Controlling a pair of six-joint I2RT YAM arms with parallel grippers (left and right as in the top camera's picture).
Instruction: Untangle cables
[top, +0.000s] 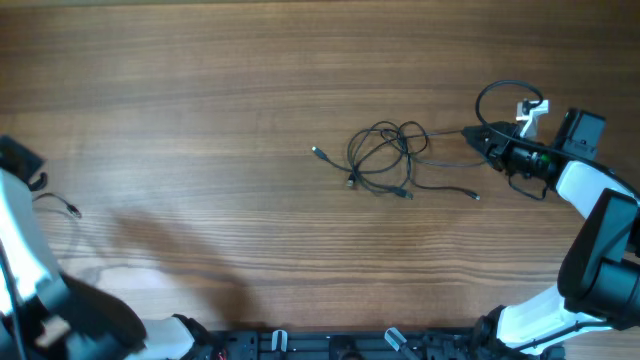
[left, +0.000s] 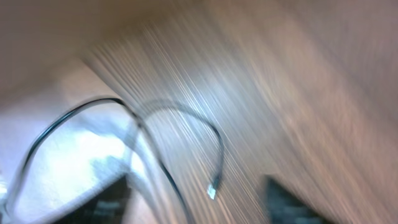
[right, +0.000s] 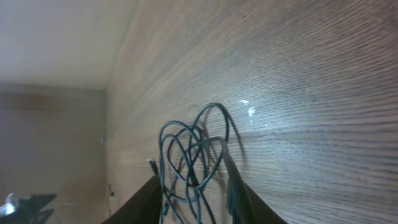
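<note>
A tangle of thin black cables (top: 385, 155) lies right of the table's middle, with connector ends sticking out at its left and lower right. One strand runs straight right to my right gripper (top: 470, 132). In the right wrist view the tangle (right: 186, 143) sits just ahead, and several strands pass between the parted fingers of the right gripper (right: 193, 180). A separate black cable (top: 60, 204) lies at the far left beside my left arm. In the blurred left wrist view this cable (left: 219, 149) curves to a small connector above my open, empty left gripper (left: 199, 208).
The wooden table (top: 200, 100) carries both cables. A dark cable loop and a white camera bracket sit on the right arm behind its gripper. The left arm's white body (top: 25, 250) covers the near left corner.
</note>
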